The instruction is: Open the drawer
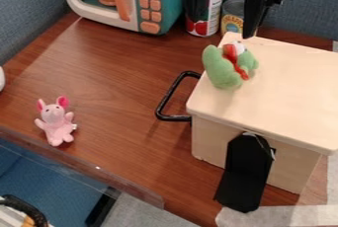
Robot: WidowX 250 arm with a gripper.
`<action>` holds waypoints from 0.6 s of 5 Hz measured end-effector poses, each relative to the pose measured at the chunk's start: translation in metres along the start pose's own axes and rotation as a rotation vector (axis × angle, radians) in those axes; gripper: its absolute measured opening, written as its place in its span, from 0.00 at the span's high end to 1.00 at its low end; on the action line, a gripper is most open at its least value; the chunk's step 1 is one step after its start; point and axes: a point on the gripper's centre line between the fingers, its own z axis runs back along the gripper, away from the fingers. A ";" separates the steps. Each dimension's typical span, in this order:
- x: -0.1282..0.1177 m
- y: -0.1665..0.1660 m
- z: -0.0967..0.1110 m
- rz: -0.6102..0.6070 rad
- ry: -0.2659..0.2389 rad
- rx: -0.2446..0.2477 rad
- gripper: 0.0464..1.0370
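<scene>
My gripper [222, 23] hangs at the top of the view, pointing down with its two black fingers apart, behind the back left corner of the wooden drawer box [284, 93]. The box is pale, with a flat top. A black bar handle [170, 95] sticks out from its left side, below and to the left of the gripper, and nothing touches it. The box's left face is mostly hidden under the edge of its top, so how far the drawer stands out cannot be told.
A green plush toy [226, 67] lies on the box's left edge, near the handle. Two cans [204, 16] and a toy microwave [150, 6] stand behind. A pink plush [57, 122] lies at left; a black holder [245, 174] is at the box's front.
</scene>
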 end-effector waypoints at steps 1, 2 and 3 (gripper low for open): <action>-0.002 0.000 -0.008 0.002 0.031 0.000 0.04; -0.001 0.011 -0.005 0.060 0.045 -0.021 0.04; 0.005 0.043 0.011 0.177 0.050 -0.080 0.04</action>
